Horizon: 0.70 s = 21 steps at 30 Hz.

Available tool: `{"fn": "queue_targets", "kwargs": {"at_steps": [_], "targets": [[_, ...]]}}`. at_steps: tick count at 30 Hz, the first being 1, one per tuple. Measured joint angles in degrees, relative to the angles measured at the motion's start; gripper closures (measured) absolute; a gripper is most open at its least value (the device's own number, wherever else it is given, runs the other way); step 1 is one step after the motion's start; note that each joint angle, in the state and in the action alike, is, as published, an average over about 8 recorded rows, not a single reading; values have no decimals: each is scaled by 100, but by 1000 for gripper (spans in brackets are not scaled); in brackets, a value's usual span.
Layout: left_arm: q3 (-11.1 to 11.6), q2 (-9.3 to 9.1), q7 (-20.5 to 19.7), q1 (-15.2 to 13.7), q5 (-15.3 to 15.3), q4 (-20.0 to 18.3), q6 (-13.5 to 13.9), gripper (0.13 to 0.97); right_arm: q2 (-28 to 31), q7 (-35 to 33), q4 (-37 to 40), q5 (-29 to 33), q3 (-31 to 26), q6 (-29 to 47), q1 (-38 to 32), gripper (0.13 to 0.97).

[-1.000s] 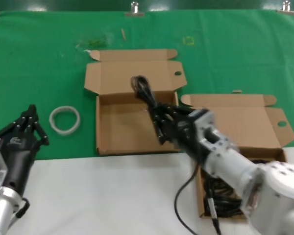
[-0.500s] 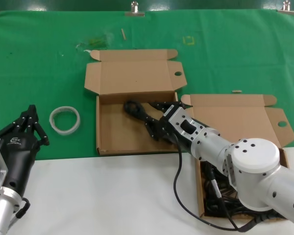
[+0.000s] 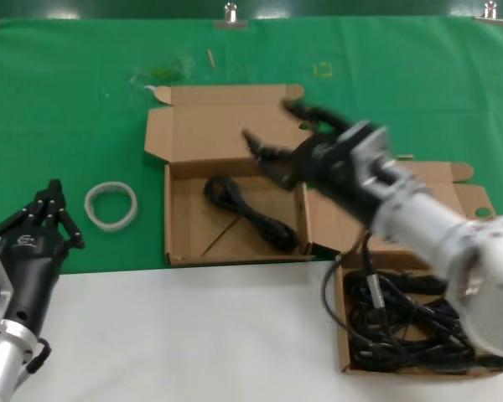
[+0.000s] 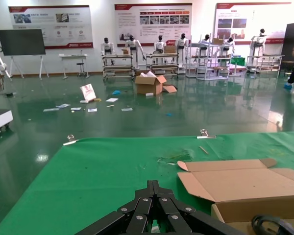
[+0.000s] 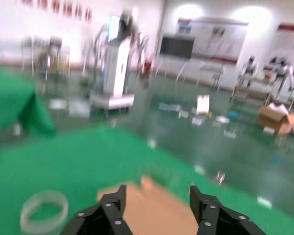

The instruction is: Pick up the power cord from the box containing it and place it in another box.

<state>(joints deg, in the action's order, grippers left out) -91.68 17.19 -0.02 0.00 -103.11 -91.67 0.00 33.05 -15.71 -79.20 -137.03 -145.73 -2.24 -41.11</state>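
The cord [image 3: 250, 210] lies in the left box [image 3: 181, 244], just below the right gripper [image 3: 278, 132], which is spread wide and empty. Placement looks done.

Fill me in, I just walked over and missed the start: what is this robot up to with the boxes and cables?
The thin black power cord lies inside the shallow brown cardboard box on the green cloth. The right gripper hangs open above that box's raised lid, holding nothing. A second brown cardboard box on the robot's right holds a big tangle of black cords. The left gripper sits parked at the robot's left, beside a white ring.
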Motion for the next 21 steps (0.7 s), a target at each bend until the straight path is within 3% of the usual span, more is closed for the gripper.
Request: {"fn": "queue_targets", "kwargs": {"at_steps": [3,8,15,21], "targets": [[0,0,0,0,0,0,0,957,316,-46,-600,-288,596,192,339,695],[0,0,0,0,0,0,0,954,527,-174,-1007,-580,1032,322,618,578],[0,0,0,0,0,0,0,945,417,-82,-1034,-371,1289,320,821,437],[0,0,0,0,0,0,0,890,261,48,-1051,-78,1609,312,1077,317]]}}
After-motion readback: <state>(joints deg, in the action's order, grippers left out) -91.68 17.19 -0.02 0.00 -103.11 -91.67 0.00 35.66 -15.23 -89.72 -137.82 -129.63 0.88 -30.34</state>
